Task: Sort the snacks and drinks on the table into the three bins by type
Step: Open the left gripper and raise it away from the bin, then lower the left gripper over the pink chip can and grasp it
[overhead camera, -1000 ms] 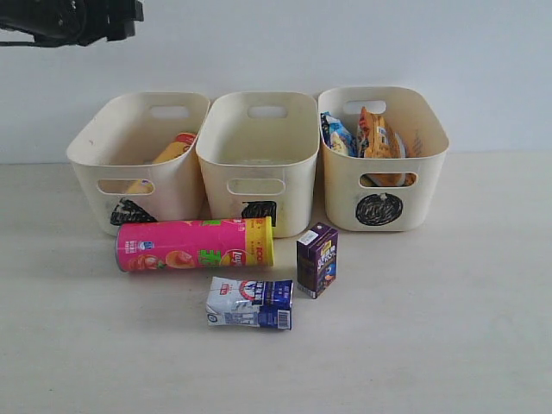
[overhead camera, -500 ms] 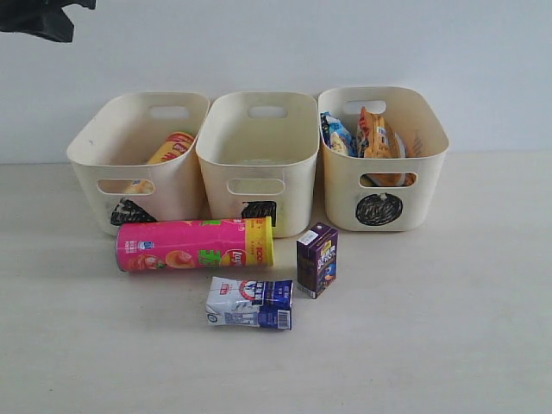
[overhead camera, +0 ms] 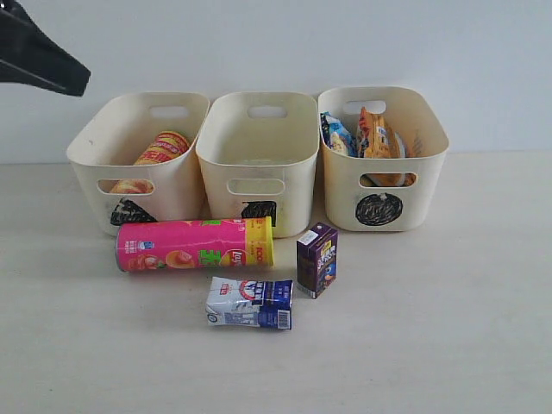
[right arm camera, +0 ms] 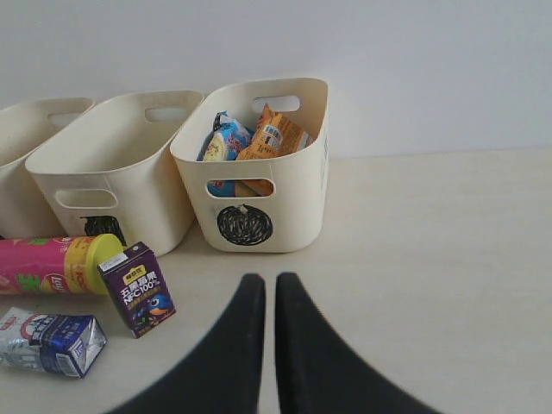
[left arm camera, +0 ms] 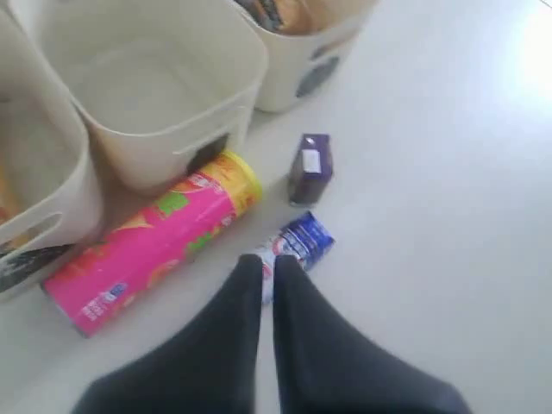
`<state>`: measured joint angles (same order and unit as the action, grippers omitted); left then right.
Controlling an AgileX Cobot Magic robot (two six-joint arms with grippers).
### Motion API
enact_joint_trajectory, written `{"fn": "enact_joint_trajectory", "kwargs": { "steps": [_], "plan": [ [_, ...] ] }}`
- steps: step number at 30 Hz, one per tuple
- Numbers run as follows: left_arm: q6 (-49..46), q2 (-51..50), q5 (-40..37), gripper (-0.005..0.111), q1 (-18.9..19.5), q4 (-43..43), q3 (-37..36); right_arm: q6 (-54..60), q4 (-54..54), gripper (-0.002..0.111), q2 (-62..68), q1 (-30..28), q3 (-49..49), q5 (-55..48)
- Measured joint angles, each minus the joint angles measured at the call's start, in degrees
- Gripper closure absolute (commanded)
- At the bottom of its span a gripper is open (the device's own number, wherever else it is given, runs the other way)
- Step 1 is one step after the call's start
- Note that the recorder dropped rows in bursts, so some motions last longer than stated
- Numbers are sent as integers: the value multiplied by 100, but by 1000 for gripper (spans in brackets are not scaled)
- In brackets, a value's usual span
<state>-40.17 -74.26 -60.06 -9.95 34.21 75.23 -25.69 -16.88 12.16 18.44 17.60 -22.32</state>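
— Looking along the back of the table (overhead camera: 448, 345), what sits in the three bins?
— Left to right in the exterior view: the triangle bin (overhead camera: 138, 164) holds the yellow chip tube (overhead camera: 155, 153), leaning with its upper end near the rim. The square bin (overhead camera: 259, 159) in the middle shows nothing inside. The circle bin (overhead camera: 384, 155) holds the blue-white foil bag (overhead camera: 338, 136) and the orange foil bag (overhead camera: 379, 138), both standing against each other.
— And what lies outside the bins?
— The pink chip tube (overhead camera: 194, 244) lies on its side just in front of the triangle and square bins, yellow lid toward the middle. Near that lid the dark purple carton (overhead camera: 316, 259) stands upright. The white and blue carton (overhead camera: 250, 304) lies flat in front of the tube, just beside the purple one but apart from it.
— The grippers?
— The left gripper (left arm camera: 267, 263) has its fingers pressed together on nothing, above the white and blue carton in its wrist view; in the exterior view only a dark part of that arm shows at the upper left corner. The right gripper (right arm camera: 263, 280) is likewise closed and empty, above bare table in front of the circle bin.
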Motion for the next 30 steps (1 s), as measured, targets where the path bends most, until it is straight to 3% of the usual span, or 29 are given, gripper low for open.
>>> {"fn": "enact_joint_trajectory", "kwargs": {
  "steps": [5,11,14,23,30],
  "plan": [
    [-1190,20,-377,102,-199,133,-281,0,0,106,0,0,0,0],
    [-2286,-293,-346,102,-745,-62,-635,0,10,106,0,0,0,0],
    [-2422,-501,-181,91,-982,-517,-683,0,10,106,0,0,0,0],
    [-2429,-1152,485,37,-1174,-1125,-683,0,10,106,0,0,0,0],
    [-2655,-1510,865,33,-1174,-1138,-683,0,10,106,0,0,0,0]
  ]
}}
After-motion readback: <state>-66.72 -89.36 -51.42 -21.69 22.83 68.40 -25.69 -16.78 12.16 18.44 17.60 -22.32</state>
